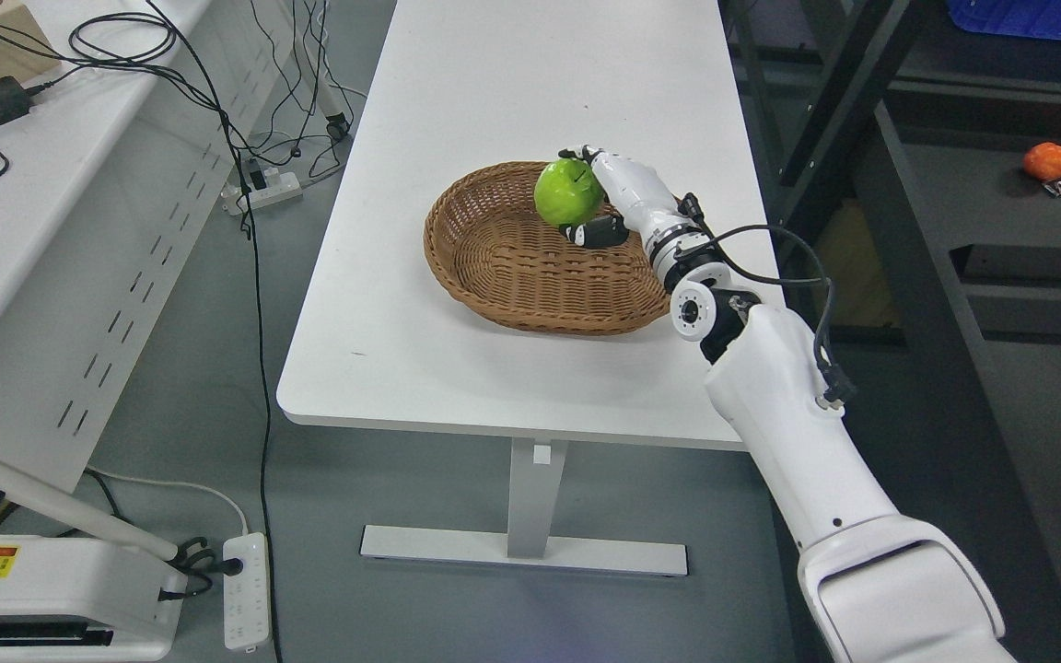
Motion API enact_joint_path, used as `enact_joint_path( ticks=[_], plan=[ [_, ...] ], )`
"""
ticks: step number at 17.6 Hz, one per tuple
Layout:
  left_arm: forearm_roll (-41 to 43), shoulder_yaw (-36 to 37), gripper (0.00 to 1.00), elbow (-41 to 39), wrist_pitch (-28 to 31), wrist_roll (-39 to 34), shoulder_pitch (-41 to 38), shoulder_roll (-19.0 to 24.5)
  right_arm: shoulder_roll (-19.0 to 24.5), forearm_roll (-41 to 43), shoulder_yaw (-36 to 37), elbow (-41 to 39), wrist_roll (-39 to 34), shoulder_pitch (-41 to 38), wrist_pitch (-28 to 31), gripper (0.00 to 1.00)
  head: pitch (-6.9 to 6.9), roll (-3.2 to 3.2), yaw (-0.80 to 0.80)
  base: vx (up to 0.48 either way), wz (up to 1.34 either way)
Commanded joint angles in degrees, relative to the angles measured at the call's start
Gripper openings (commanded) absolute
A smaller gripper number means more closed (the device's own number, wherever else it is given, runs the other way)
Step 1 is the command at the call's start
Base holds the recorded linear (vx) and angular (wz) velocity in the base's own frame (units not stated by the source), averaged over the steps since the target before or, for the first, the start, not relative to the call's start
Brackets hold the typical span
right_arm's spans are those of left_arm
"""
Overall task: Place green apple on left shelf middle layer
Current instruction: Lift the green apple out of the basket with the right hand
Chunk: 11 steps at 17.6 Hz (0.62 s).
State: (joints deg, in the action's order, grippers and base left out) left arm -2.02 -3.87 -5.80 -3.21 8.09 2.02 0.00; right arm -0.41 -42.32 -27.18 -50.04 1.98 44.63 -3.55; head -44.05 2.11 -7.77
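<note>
A green apple is held over the far middle part of a brown wicker basket on the white table. My right hand is shut on the apple, with fingers over its top and the thumb beneath. The right arm comes in from the lower right corner. The apple looks lifted slightly above the basket floor. My left arm is out of view. No shelf layer that I can identify as the target shows clearly.
A white bench with cables stands at the left. Dark shelving at the right carries an orange object. A power strip and a white machine base lie on the floor at lower left.
</note>
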Motion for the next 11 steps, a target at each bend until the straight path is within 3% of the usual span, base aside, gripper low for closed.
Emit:
enact_joint_path(
  ticks=[1,3,7,11],
  plan=[
    [0.0,-0.1,1.0,0.1,0.0,0.0,0.0,1.0,-9.8,1.2,8.5,-20.3,6.7,-6.8,1.5,0.0,0.0,0.0,0.0,0.0,0.0],
    [0.0,-0.1,1.0,0.0,0.0,0.0,0.0,1.0,-12.3,3.5,11.7,-25.3,7.2,-12.3,1.4,0.0,0.0,0.0,0.0,0.001,0.01],
    [0.0,-0.1,1.0,0.0,0.0,0.0,0.0,1.0,-12.9,6.5,19.8,-33.4,7.2,-23.7,1.1,0.0,0.0,0.0,0.0,0.0,0.0],
    [0.0,-0.1,1.0,0.0,0.0,0.0,0.0,1.0,-12.0,6.5,21.7,-38.1,7.3,-30.3,1.2,0.0,0.0,0.0,0.0,-0.005,0.0]
  ],
)
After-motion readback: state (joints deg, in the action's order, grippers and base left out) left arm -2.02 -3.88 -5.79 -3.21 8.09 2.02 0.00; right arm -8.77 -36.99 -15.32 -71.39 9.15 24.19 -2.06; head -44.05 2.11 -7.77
